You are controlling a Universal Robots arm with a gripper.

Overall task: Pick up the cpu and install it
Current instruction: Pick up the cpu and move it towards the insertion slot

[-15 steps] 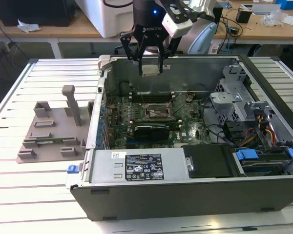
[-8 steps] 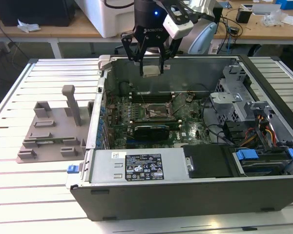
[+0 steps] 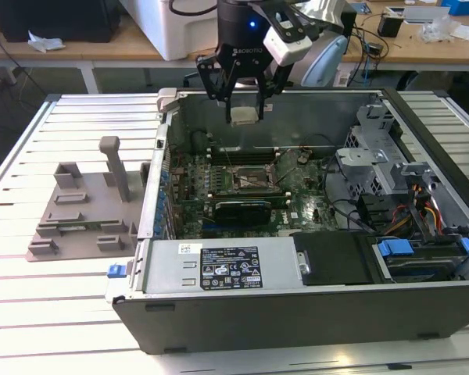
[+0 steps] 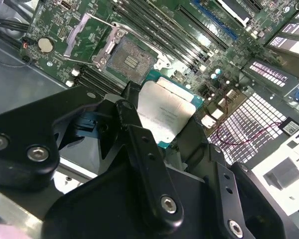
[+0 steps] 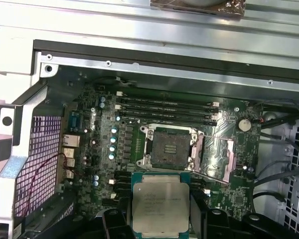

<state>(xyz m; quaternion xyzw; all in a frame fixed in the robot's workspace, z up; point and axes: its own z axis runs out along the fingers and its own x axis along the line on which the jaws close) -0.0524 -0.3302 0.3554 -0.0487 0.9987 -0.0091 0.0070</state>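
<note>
cpu (image 5: 160,204) clamped in gripper (image 3: 245,109), high over mobo (image 5: 104,164), socket (image 5: 168,148) open

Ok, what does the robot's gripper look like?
The gripper is black, with a small blue light and white lettering on its body. Its fingers are jointed black links with silver screws. A white and grey box sits at the wrist.

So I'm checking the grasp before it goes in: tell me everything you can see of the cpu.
The cpu is a flat square chip with a dull silvery metal top carrying faint print and a thin green rim. The gripper clamps it by two opposite edges, roughly level, metal side up. It hangs inside the open computer case above the motherboard, apart from the bare socket, whose cover is swung open. Nothing but the gripper touches it.
</note>
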